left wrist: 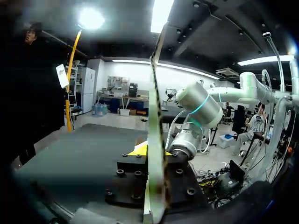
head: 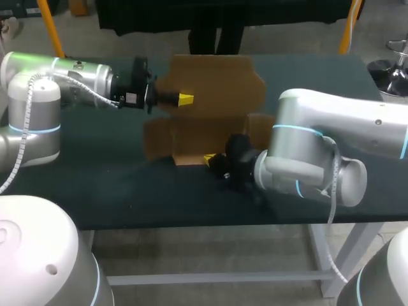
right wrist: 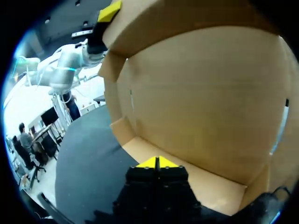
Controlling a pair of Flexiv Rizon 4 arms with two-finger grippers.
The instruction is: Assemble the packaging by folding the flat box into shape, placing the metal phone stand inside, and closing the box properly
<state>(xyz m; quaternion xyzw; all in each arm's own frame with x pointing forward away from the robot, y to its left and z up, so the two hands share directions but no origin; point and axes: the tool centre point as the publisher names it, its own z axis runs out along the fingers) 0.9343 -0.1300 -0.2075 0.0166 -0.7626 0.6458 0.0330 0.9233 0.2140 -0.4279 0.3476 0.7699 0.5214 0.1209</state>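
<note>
**Half-folded box, clamped at its far wall**

The cardboard box (head: 210, 108) sat near the middle of the dark table (head: 95, 185). It was only partly formed, with a base panel lying on the tabletop, a broad wall rising at its far side, and short flaps at its left and right ends. From the right wrist view, the inside showed as a pale base with the tall wall behind it and a side wall bending round at the left.

The left gripper (head: 185, 99) met that far wall high up, towards its left end. In the left wrist view the board ran edge-on between the fingers with a yellow tip on either side of it, so the gripper was clamped on the wall.

The right gripper (head: 209, 158) lay at the near edge of the base, pointing into the box. Its two yellow tips were pressed together with nothing visible between them. Whether they touched the cardboard could not be told.

The left arm (head: 57, 83) reached in over the far left of the table. The right arm (head: 331, 146) bent in from the right, over the near side.
</note>
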